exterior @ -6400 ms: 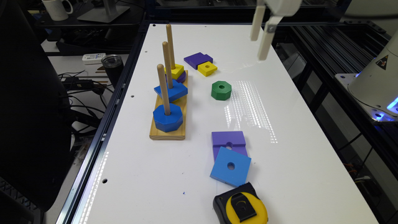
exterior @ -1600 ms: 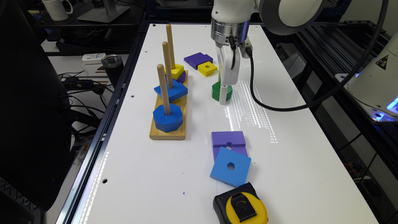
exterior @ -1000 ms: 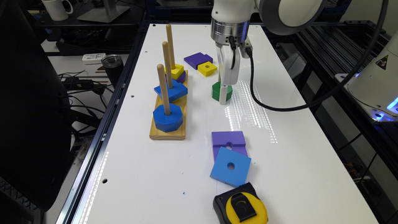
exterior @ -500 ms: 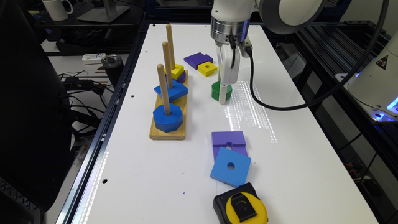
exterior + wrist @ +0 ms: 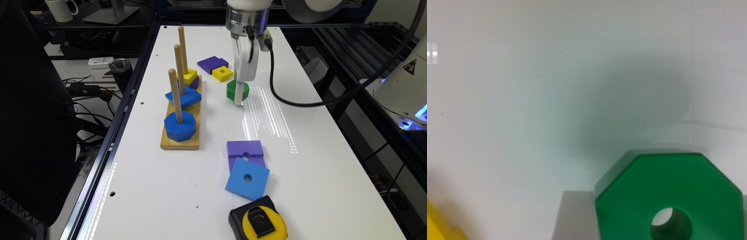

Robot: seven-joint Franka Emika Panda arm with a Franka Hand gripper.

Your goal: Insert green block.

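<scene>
Green block (image 5: pixel 237 90): thick octagon, round centre hole, matte green; lay on the table beside the peg board, near a small yellow square block (image 5: pixel 222 73).
Gripper (image 5: pixel 239 94): white, down at the green block (image 5: pixel 669 200), a finger (image 5: pixel 575 215) against its side; clenched on it.
Peg board (image 5: pixel 180 142): pale wood base, three upright dowels, a blue octagonal block (image 5: pixel 180 126) on the nearest.
Table (image 5: pixel 160 186): glossy white, light glare, small holes along the edge.
Room: dark shelving, cables, a mug (image 5: pixel 61 9) behind.
</scene>
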